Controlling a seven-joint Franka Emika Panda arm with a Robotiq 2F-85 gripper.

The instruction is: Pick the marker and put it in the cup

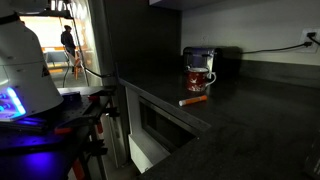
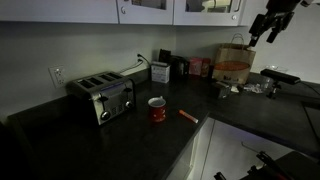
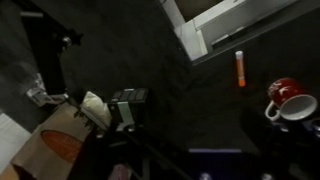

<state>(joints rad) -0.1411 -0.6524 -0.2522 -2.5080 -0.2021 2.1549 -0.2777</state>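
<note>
**Marker flat on counter beside cup, gripper high and away**

The marker [image 2: 187,115] lies flat on the dark countertop [image 2: 120,140], close to the counter's front edge. It is orange-red with a paler end. It sits just beside the cup [image 2: 157,109] and does not touch it. In an exterior view the marker [image 1: 193,100] lies in front of the cup [image 1: 200,77], with a clear gap between them. The wrist view shows the marker [image 3: 240,68] and the cup [image 3: 290,100] apart; the cup is upright, its mouth open, its handle to one side.

Behind the cup stands a taller metal toaster. The toaster [image 2: 102,97] sits on the counter on the cup's other side from the marker. A brown paper bag [image 2: 233,65] stands further along the counter, also seen in the wrist view [image 3: 60,140].

The gripper [image 2: 262,36] hangs high up near the upper cabinets [image 2: 150,10], above the bag and well away from marker and cup. It has nothing in it. The fingers stand wide apart.
</note>
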